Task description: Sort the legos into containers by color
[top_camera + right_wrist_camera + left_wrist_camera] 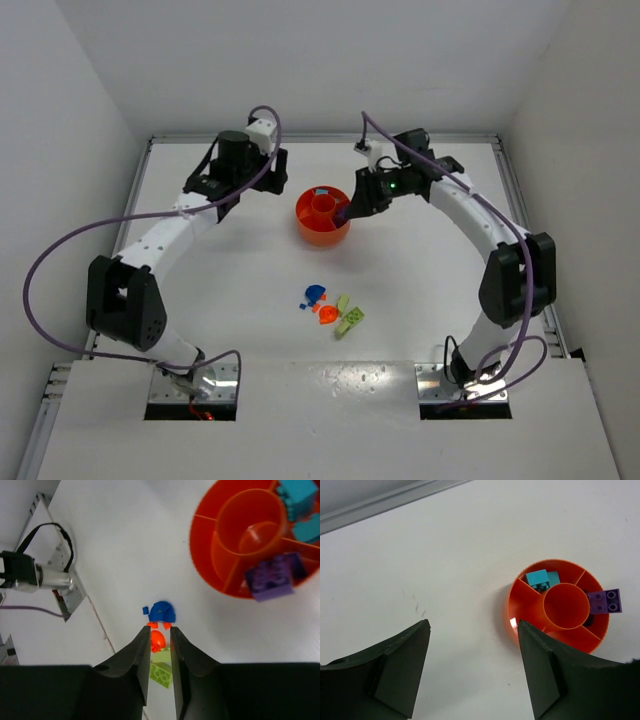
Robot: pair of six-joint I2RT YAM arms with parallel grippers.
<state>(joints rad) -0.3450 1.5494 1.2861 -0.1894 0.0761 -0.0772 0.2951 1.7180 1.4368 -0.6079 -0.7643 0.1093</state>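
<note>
Top view: tray (322,232) sits between left gripper (472,667), open, and right gripper (160,652), nearly closed, empty; purple brick (274,577) above tray rim.

Bright even overhead light, soft faint shadows; right wrist view blurred close up.

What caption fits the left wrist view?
Open left gripper hangs beside the orange tray holding teal bricks and a purple brick.

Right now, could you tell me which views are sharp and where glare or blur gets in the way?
Top external: evenly lit, soft shadows, the legos tiny but distinct. Left wrist: sharp, with a bright glint on the orange tray rim. Right wrist: the purple brick looks blurred, the tray slightly soft.
</note>
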